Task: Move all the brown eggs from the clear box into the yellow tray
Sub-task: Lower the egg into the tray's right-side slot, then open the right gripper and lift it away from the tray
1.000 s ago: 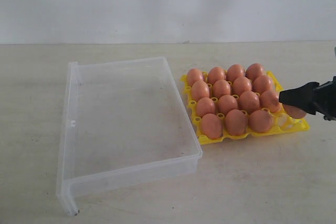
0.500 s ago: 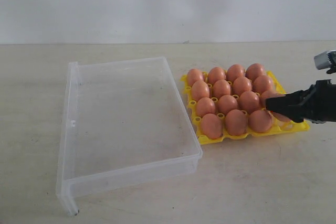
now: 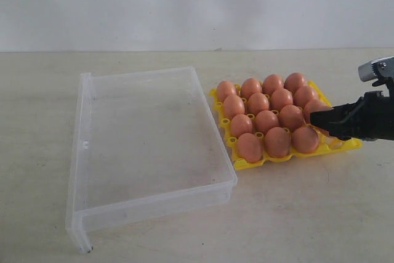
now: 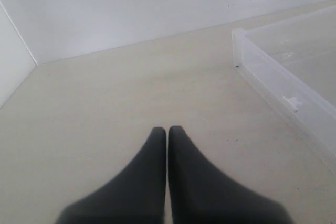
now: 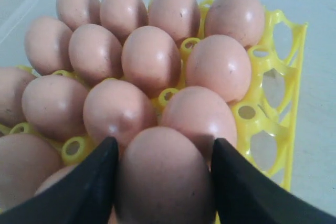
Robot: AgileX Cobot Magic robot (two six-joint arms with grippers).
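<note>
Brown eggs (image 5: 157,61) fill nearly every cup of the yellow tray (image 5: 294,77), and the job looks to be at its final placement. Nearest the right wrist camera, the held egg (image 5: 163,182) sits in the right gripper (image 5: 164,142). Its two black fingers (image 5: 89,187) stand wide apart, one pressed to each flank of the shell, so this is a grip on a broad thing, not an idle gape. In the exterior view the gripper (image 3: 317,118) reaches in over the tray's right-hand edge.

The underside of the egg is hidden, so I cannot tell whether it already rests in its cup or hangs just above. As I judge it, the next move is to settle the shell gently between the posts, spread the fingers a little more, and lift straight up without nudging the close-packed neighbours.

Beyond the tray, the clear box (image 3: 154,204) lies just beside it and shows no egg inside, so nothing looks left to fetch. Farthest off, the left gripper (image 4: 167,132) is well above the table (image 4: 105,93) near the box's wall, fingers pressed together, holding nothing.
</note>
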